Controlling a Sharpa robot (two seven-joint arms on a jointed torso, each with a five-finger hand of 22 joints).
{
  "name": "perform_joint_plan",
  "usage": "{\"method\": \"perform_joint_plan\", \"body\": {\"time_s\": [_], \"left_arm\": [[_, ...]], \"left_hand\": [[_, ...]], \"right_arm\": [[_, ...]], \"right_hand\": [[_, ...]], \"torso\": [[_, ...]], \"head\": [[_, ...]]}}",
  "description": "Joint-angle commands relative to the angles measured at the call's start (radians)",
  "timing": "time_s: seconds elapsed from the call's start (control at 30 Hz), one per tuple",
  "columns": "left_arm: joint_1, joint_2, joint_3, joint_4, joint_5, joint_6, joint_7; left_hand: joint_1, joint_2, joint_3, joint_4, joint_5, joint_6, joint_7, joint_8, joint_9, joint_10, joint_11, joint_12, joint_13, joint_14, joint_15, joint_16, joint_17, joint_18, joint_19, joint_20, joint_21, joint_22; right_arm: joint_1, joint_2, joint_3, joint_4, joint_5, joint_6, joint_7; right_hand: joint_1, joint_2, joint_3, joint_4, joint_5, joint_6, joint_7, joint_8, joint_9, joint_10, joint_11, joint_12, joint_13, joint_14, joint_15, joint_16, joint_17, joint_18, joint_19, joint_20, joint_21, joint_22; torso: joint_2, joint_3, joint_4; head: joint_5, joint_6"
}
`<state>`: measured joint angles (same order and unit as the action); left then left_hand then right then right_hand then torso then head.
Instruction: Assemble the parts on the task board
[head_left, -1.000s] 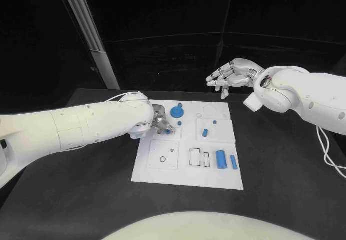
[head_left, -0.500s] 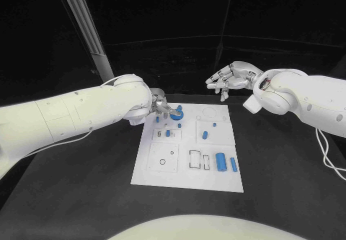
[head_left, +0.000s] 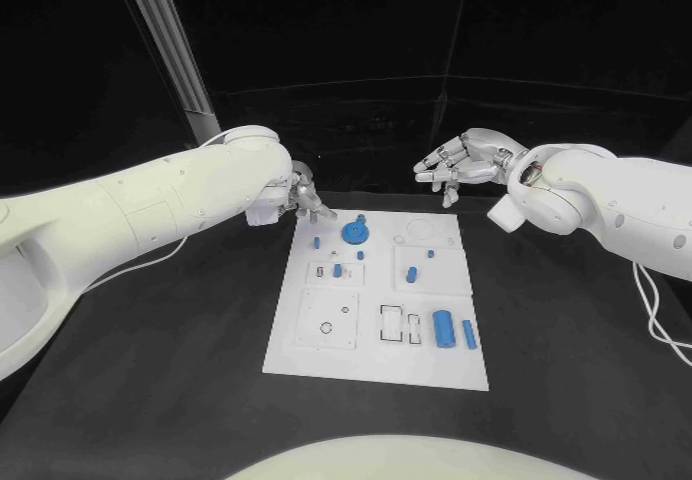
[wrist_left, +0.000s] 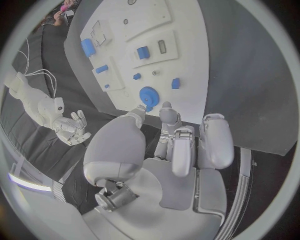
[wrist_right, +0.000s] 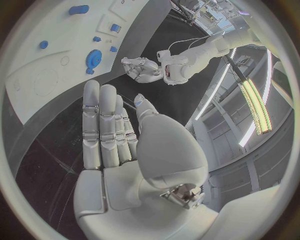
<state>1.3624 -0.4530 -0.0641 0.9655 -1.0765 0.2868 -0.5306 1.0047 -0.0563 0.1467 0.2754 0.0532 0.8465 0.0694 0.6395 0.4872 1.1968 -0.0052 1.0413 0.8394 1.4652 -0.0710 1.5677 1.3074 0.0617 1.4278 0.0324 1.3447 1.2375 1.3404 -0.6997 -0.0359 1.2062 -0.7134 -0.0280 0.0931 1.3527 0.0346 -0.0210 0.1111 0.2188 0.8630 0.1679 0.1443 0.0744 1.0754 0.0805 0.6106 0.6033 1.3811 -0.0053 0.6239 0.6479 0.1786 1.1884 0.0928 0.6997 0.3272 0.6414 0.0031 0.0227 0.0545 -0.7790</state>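
Both hands hover empty, fingers apart; left hand is nearer the gear, just beyond the board.

Black table in a dark, curtained space

The black table runs wide and matte, its far edge meeting a black backdrop crossed by faint horizontal seams. A pale metal post rises at a slant behind the table's far left corner. In the right wrist view, long ceiling light strips glow yellow-white, with a thinner bright strip beside them, over a grey interior with panelled walls and beams, blurred by the fisheye toward the circle's rim.
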Motion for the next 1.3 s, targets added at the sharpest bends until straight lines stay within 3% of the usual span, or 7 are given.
{"method": "perform_joint_plan", "body": {"time_s": [0.03,0.2,0.5,0.77,1.3], "left_arm": [[-0.012,0.017,-0.001,-0.055,-0.054,0.059,0.046],[-0.030,0.044,-0.001,-0.130,-0.082,0.076,0.071],[-0.047,0.061,-0.001,-0.189,-0.091,0.093,0.099],[-0.066,0.078,-0.001,-0.208,-0.092,0.071,0.129],[-0.074,0.093,-0.001,-0.201,-0.092,0.049,0.149]], "left_hand": [[0.011,0.002,-0.006,0.000,-0.004,-0.001,0.003,-0.007,-0.002,0.005,0.004,0.009,0.007,0.106,0.005,0.003,0.263,0.010,0.002,0.008,-0.006,0.001],[0.018,0.008,-0.015,0.001,-0.004,0.006,0.003,-0.010,-0.005,0.012,0.004,0.020,0.018,0.106,0.006,0.003,0.263,0.009,0.004,0.010,-0.003,0.007],[0.018,0.012,-0.037,0.009,-0.004,0.016,0.002,-0.015,-0.010,0.019,0.003,0.030,0.028,0.106,0.005,0.003,0.263,0.008,0.008,0.010,0.003,0.016],[0.016,0.016,-0.044,0.012,-0.004,0.019,0.002,-0.018,-0.012,0.018,0.003,0.030,0.026,0.106,0.005,0.003,0.263,0.008,0.009,0.011,0.004,0.017],[0.020,0.027,-0.054,0.011,-0.004,0.026,0.001,-0.023,-0.015,0.023,0.002,0.036,0.031,0.106,0.005,0.003,0.263,0.006,0.014,0.010,0.011,0.028]], "right_arm": [[0.002,0.001,0.000,0.000,0.002,0.006,0.010],[0.002,0.002,0.000,-0.001,0.002,0.010,0.012],[0.001,0.003,0.000,-0.002,0.000,0.011,0.014],[0.001,0.006,0.000,-0.003,0.000,0.011,0.015],[0.001,0.013,0.000,-0.008,-0.003,0.015,0.013]], "right_hand": [[-0.006,-0.001,0.002,0.004,0.007,-0.007,0.001,0.005,-0.001,-0.008,-0.001,-0.006,-0.001,-0.007,0.004,-0.004,0.002,0.005,0.002,0.007,-0.006,-0.002],[-0.004,0.000,0.002,0.004,0.007,-0.008,0.001,0.006,-0.001,-0.009,-0.001,-0.006,-0.001,-0.007,0.004,-0.005,0.002,0.005,0.002,0.008,-0.007,-0.003],[-0.004,0.001,0.002,0.004,0.007,-0.008,0.001,0.006,-0.001,-0.009,-0.001,-0.006,-0.001,-0.007,0.004,-0.005,0.002,0.005,0.002,0.008,-0.007,-0.003],[-0.002,0.002,0.003,0.004,0.008,-0.008,0.001,0.006,-0.001,-0.009,-0.001,-0.005,-0.001,-0.007,0.003,-0.006,0.003,0.005,0.002,0.008,-0.008,-0.003],[-0.001,0.003,0.004,0.004,0.008,-0.009,0.001,0.006,-0.001,-0.009,-0.001,-0.004,-0.001,-0.007,0.003,-0.006,0.003,0.005,0.003,0.008,-0.008,-0.004]], "torso": [[0.000,-0.0013,0.0010],[0.000,-0.0013,0.0012],[-0.001,-0.0002,0.0017],[-0.002,0.0006,0.0008],[-0.002,0.0012,0.0019]], "head": [[0.003,0.003],[0.003,0.004],[0.005,0.003],[0.008,0.001],[0.005,0.000]]}}
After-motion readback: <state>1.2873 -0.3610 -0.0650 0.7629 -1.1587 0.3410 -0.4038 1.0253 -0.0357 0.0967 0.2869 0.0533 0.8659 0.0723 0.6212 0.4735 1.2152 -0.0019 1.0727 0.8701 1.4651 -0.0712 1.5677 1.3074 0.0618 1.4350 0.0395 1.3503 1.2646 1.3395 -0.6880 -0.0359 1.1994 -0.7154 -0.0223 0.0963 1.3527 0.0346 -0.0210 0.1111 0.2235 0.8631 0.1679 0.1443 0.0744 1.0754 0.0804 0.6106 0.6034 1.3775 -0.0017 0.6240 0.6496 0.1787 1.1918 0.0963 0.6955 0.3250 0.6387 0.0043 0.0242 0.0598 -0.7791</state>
